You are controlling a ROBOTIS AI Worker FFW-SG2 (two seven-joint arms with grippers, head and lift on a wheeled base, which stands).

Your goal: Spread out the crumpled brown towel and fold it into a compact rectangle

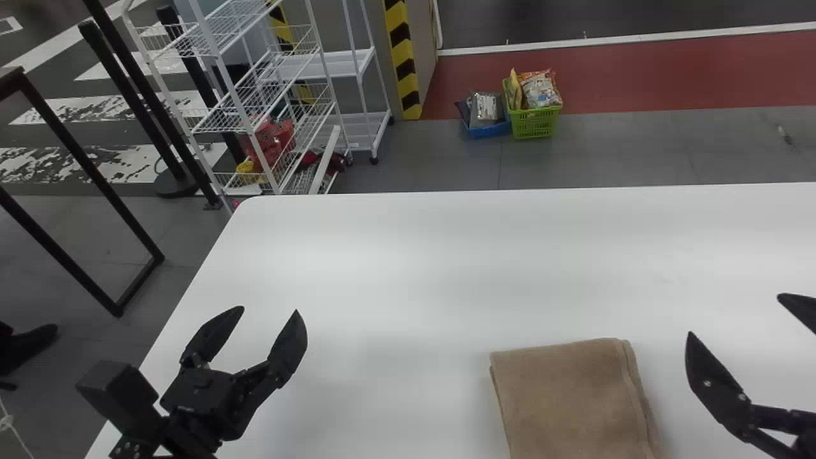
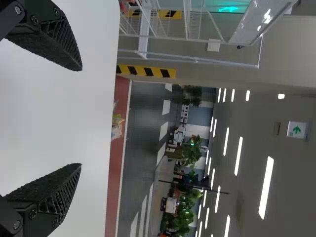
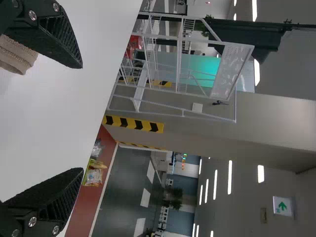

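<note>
The brown towel (image 1: 570,401) lies flat on the white table as a folded, roughly rectangular stack, its near part cut off by the bottom edge of the head view. My left gripper (image 1: 269,309) is well to the towel's left, open and holding nothing; in the left wrist view the same gripper (image 2: 81,117) has its fingers wide apart. Over the table to the towel's right, my right gripper (image 1: 734,313) stands open and apart from it. In the right wrist view that gripper (image 3: 82,117) is spread with nothing between its fingers, and a corner of the towel (image 3: 16,55) shows beside one finger.
The white table (image 1: 408,255) extends around the towel, with its left edge beneath my left arm. Beyond it stand a white wire rack (image 1: 255,108), a green basket (image 1: 537,121) and a blue basket (image 1: 489,131) on the floor. A black frame (image 1: 95,172) stands at the left.
</note>
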